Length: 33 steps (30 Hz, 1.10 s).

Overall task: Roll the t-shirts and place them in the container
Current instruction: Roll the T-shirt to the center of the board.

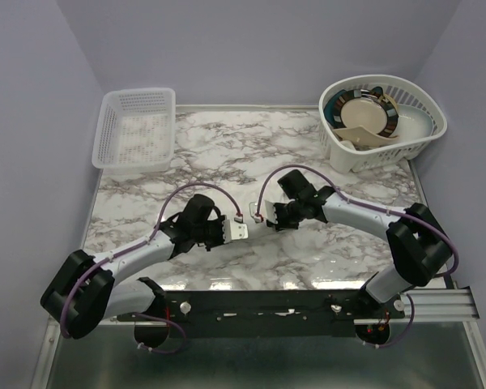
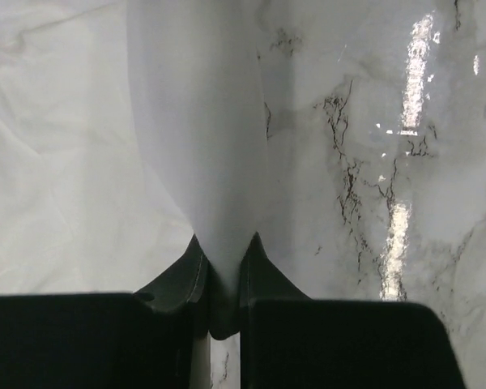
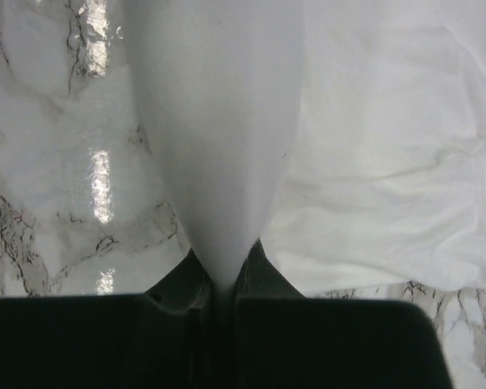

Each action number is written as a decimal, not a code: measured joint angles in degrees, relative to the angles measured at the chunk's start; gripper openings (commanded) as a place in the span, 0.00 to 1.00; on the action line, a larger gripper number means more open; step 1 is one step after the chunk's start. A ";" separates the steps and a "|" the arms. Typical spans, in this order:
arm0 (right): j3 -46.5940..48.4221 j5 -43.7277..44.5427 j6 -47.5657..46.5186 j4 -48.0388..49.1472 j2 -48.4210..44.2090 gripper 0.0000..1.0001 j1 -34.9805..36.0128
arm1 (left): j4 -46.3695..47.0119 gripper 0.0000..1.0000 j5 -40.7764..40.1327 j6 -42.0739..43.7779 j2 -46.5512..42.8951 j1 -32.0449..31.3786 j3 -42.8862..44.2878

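A white t-shirt [image 2: 57,162] lies flat on the marble table [image 2: 437,267] in the left wrist view. A raised fold of it [image 2: 198,121] runs down into my left gripper [image 2: 225,247], whose jaws are shut on the cloth. In the right wrist view the same white t-shirt [image 3: 389,146] spreads to the right, and my right gripper [image 3: 225,251] is shut on another raised fold [image 3: 219,105]. From above, the left gripper [image 1: 236,230] and right gripper [image 1: 265,216] nearly meet at the table's middle; only a bit of the shirt shows in that view.
An empty white lattice basket [image 1: 136,130] stands at the back left. A rounded white basket [image 1: 413,142] holding plates and bowls stands at the back right. Purple walls close in the table on three sides.
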 measured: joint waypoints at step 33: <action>35.01 -21.27 -9.97 -48.48 32.68 0.01 -8.13 | -46.23 0.00 30.12 13.51 33.29 16.74 33.20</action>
